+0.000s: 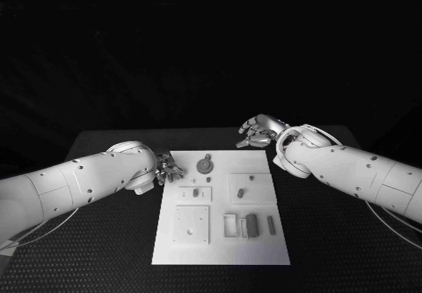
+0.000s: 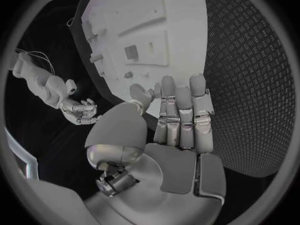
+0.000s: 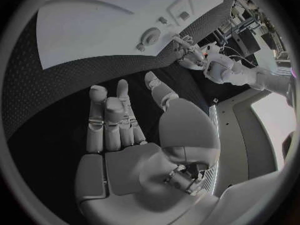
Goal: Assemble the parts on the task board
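Observation:
The white task board (image 1: 220,251) lies in the middle of the black table. On it are a round grey disc (image 1: 204,166), a small grey piece (image 1: 240,193) and two long grey pieces (image 1: 252,224) by the slots near its front. My left hand (image 1: 167,168) hovers at the board's left edge, level with the disc; its fingers (image 2: 180,116) are stretched out and hold a small piece against the thumb. My right hand (image 1: 260,132) is beyond the board's far right corner, over the bare table, its fingers (image 3: 107,116) apart and empty. The right wrist view shows the board (image 3: 81,35) and the disc (image 3: 150,35).
The board has raised square blocks: one with a slot (image 1: 195,194), a larger one (image 1: 192,224) at the front left, and one (image 1: 247,187) right of centre. Black textured table (image 1: 343,244) surrounds the board on all sides.

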Controlling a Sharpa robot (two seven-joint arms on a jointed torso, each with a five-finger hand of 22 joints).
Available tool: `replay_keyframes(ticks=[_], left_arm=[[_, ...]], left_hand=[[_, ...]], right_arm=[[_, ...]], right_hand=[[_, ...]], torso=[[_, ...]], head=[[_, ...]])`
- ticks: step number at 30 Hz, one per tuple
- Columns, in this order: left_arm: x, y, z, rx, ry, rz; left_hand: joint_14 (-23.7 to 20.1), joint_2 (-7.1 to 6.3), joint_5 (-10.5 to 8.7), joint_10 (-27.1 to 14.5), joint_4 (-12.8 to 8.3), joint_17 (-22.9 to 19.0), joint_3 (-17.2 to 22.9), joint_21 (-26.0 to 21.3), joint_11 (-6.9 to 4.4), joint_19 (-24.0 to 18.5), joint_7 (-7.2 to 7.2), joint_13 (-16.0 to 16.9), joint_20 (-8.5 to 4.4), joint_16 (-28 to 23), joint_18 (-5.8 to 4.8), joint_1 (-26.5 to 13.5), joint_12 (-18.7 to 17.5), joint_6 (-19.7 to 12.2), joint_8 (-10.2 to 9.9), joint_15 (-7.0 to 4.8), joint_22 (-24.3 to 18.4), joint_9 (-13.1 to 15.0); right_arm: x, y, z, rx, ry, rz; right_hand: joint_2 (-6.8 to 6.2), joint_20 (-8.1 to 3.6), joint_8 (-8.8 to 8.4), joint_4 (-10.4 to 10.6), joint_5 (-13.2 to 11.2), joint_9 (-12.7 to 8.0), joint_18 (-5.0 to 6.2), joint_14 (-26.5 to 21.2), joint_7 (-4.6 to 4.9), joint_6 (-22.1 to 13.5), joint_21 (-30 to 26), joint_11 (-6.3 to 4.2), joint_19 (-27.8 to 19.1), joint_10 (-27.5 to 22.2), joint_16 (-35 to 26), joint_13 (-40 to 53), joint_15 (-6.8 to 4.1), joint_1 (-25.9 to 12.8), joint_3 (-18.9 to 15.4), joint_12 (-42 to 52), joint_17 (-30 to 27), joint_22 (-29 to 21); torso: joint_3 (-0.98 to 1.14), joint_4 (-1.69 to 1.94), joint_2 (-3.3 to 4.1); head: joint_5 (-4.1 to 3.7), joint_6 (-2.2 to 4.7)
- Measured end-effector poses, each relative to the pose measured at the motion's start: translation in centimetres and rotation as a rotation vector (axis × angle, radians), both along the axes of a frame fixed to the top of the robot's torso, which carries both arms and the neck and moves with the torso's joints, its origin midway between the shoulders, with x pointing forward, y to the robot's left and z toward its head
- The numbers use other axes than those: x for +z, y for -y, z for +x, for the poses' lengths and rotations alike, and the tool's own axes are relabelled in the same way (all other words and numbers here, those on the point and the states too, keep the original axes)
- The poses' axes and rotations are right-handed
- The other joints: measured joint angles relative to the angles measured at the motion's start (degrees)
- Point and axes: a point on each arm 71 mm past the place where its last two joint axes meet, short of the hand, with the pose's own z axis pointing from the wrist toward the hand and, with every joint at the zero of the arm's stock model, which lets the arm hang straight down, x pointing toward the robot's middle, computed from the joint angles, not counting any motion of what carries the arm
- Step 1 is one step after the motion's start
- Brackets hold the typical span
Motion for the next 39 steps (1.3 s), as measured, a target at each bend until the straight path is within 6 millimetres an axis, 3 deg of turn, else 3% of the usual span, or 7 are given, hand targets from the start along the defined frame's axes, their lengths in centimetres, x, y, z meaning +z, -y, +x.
replay_keyframes(ticks=[8, 20, 39], left_arm=[[0.2, -0.2, -1.8, 0.000, -0.042, -0.061], [0.1, 0.3, -3.5, -0.027, -0.061, -0.063], [-1.0, 0.7, -4.2, -0.091, -0.009, 0.051]], left_hand=[[0.5, -0.11, 0.45, 1.1, -3.3, 0.5, 3.3, 0.9, -0.34, 0.5, -0.51, 0.3, -0.30, 0.8, -0.02, -3.4, 0.3, 0.7, 0.0, -0.22, 0.0, 0.3], [1.0, -0.21, 0.78, 1.3, -3.3, 0.6, 3.3, 1.3, -0.51, 0.8, -0.59, 0.4, -0.42, 0.9, -0.04, -4.0, 0.7, 1.0, 0.0, -0.39, 0.0, 0.5], [1.3, -0.80, 0.78, 1.6, -3.8, 0.7, 3.8, 1.3, -0.62, 1.1, -0.60, 0.4, -0.50, 0.9, -0.06, -4.7, 0.7, 1.0, 0.1, -0.46, 0.0, 0.6]], right_arm=[[0.0, 0.2, 0.0, -0.003, -0.002, 0.000], [-0.1, 0.2, 0.0, -0.005, -0.004, 0.000], [-0.2, 0.3, 0.0, -0.006, -0.011, 0.004]], right_hand=[[0.00, 0.08, 0.00, 0.0, 0.0, 0.0, 0.00, -0.1, -0.01, 0.0, 0.0, 0.00, -0.1, 0.0, 0.0, 0.0, 0.14, 0.0, 0.0, 0.0, 0.0, 0.0], [0.23, 0.09, 0.00, 0.0, 0.0, 0.0, -0.01, -0.1, 0.05, 0.2, 0.0, -0.01, -0.1, 0.0, 0.0, 0.1, 0.15, -0.2, 0.0, 0.0, 0.0, 0.0], [0.46, -0.09, 0.00, 0.2, 0.0, -0.1, -0.01, 0.0, 0.08, 0.2, 0.0, -0.02, 0.1, 0.0, 0.0, 0.0, 0.23, -0.5, -0.2, 0.0, 0.0, 0.0]], torso=[[-0.04, 0.02, -0.04], [-0.10, -0.02, 0.08], [-0.09, -0.09, 0.12]], head=[[0.31, 0.27], [0.38, -0.01], [0.38, -0.45]])
